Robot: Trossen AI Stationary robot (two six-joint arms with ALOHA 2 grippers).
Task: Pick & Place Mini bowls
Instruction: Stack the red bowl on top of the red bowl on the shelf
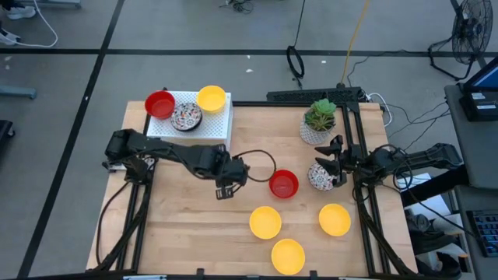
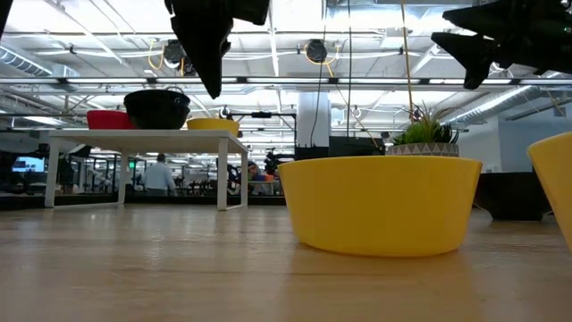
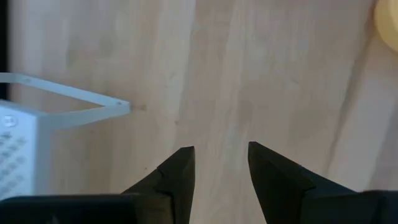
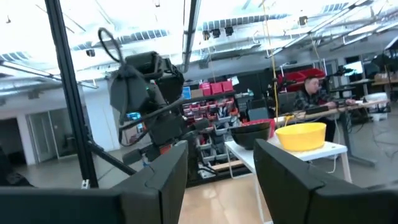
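- The worktop (image 1: 179, 225) lies bare along its near-left part, wide room for a claw to pass.
- The white rack (image 1: 222, 124) fills the far-left corner, carrying a red bowl (image 1: 160, 103), a speckled bowl (image 1: 186, 117) and a yellow bowl (image 1: 211, 99).
- The left claw (image 1: 227, 187) hangs with fingers apart over bare wood, well to the left of the loose red bowl (image 1: 283, 183).
- Three yellow bowls (image 1: 265, 222) cluster near the front edge, with gaps between them.
- On the right, the plant pot (image 1: 317, 124), another speckled bowl (image 1: 320, 176) and the right claw (image 1: 333, 159) crowd together.
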